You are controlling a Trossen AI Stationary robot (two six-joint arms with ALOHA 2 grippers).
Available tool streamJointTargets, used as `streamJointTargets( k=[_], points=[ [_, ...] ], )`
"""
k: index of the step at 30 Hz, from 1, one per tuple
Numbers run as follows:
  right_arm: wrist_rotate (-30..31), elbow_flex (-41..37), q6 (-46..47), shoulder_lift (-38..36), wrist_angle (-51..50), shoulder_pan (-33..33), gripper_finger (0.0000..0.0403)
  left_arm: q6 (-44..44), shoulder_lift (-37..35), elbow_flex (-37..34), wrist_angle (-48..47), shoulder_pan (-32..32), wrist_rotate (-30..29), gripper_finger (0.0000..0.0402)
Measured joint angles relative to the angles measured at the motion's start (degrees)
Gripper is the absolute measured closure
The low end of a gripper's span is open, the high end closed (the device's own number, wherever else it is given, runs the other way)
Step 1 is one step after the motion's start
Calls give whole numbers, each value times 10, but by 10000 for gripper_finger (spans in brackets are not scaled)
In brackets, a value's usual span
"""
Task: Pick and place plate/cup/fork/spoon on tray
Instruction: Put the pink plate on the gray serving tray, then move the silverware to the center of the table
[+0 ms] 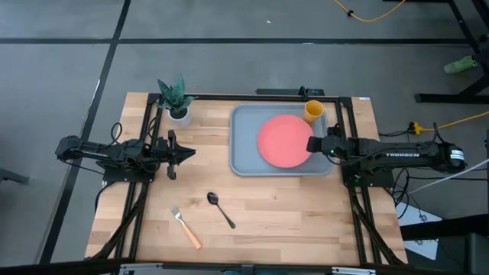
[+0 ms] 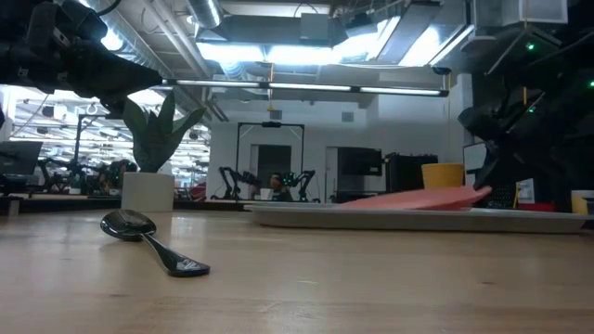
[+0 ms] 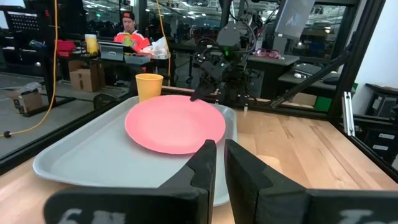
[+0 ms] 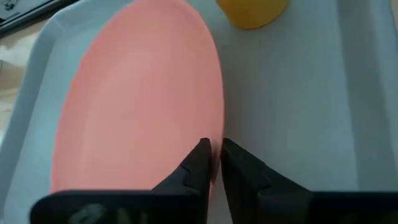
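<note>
The coral-pink plate (image 1: 284,141) lies on the grey-blue tray (image 1: 244,156), tilted, its right edge raised in the low view (image 2: 422,198). My right gripper (image 1: 313,143) is shut on the plate's right rim. The yellow cup (image 1: 314,111) stands upright in the tray's far right corner. The dark spoon (image 1: 220,208) and the orange-handled fork (image 1: 186,228) lie flat on the table near its front. My left gripper (image 1: 182,151) is shut and empty, above the table left of the tray. My right gripper pinches the plate's right rim (image 4: 219,146) between its two fingers. The fingers come slanting down from the table's right side. The plate is tilted: its right edge (image 2: 481,193) is raised and its left part rests on the tray.
A small white pot with a green plant (image 1: 176,99) stands at the table's far left, beyond my left gripper. Bare wood lies between the tray and the spoon and fork. A person (image 3: 129,28) shows in the room beyond the table.
</note>
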Motion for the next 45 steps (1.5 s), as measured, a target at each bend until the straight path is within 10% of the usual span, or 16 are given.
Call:
streamJointTargets(
  k=[16,22,29,35,45],
  points=[
    [0,2,-1,0,1,0,360,0,0,0,0,0,0,374],
    [-24,40,-163,0,86,6,360,0,0,0,0,0,0,374],
    [-221,117,-489,0,165,29,360,0,0,0,0,0,0,374],
    [-436,125,-547,0,170,49,360,0,0,0,-1,0,0,374],
    [-529,-51,-552,-95,431,54,360,-3,0,0,6,0,16,374]
  ],
)
